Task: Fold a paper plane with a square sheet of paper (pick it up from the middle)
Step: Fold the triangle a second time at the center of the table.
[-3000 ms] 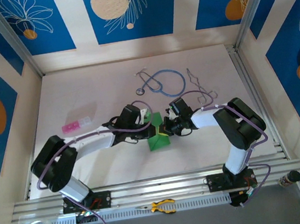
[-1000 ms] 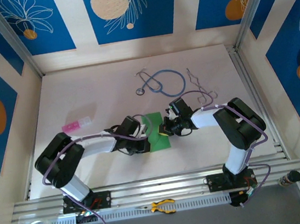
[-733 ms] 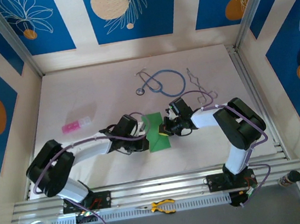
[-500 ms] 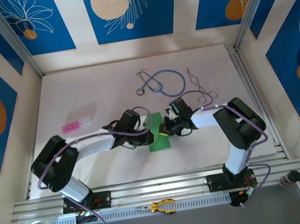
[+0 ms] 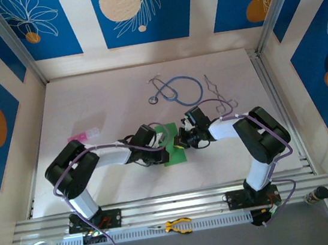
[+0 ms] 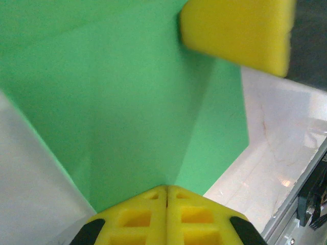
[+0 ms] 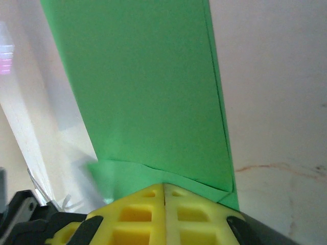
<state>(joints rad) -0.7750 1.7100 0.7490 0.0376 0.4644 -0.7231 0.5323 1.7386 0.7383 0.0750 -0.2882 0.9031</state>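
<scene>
Pliers (image 5: 177, 224) by the near rail | my left gripper (image 6: 167, 190) and right gripper (image 7: 164, 188) each pressed together, tips against the creased green sheet (image 5: 174, 152) lying mid-table between them; can't tell whether paper is caught in either | pink-white piece (image 5: 84, 135) further left | stethoscope (image 5: 178, 89) far beyond
</scene>
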